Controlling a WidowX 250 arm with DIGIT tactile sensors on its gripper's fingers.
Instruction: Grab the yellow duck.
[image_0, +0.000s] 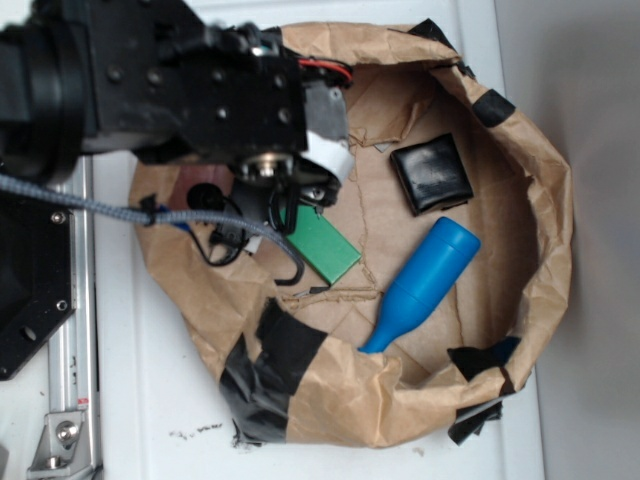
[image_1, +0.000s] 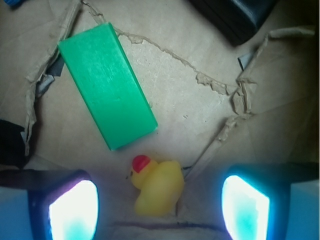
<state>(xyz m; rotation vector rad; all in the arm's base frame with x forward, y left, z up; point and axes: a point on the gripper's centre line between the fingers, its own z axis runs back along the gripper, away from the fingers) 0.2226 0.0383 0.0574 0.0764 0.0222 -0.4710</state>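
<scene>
— What's taking up most of the view from where you're standing?

— The black arm (image_0: 150, 80) is hanging over the left part of a crumpled brown paper bag (image_0: 540, 200), which is lying opened out on the white surface (image_0: 180, 400) with black tape patches along its rim.

— And inside the bag?

— A blue bottle-shaped pin (image_0: 425, 280) is lying tilted toward the lower left. Just left of it a green block (image_1: 107, 85) is lying flat, partly under the arm. A black box (image_0: 432, 175) is sitting higher up, apart from both.

— Where's the yellow duck?

— From outside I'm not seeing it; the arm is covering it. In the wrist view the yellow duck (image_1: 157, 187) is sitting on the paper just below the green block's near corner, close to it, its red beak pointing left.

— The fingers?

— The fingers (image_1: 72, 210) are standing wide apart, one on each side of the duck, neither touching it. The duck is sitting between them, a little nearer the left-hand one in that view.
</scene>
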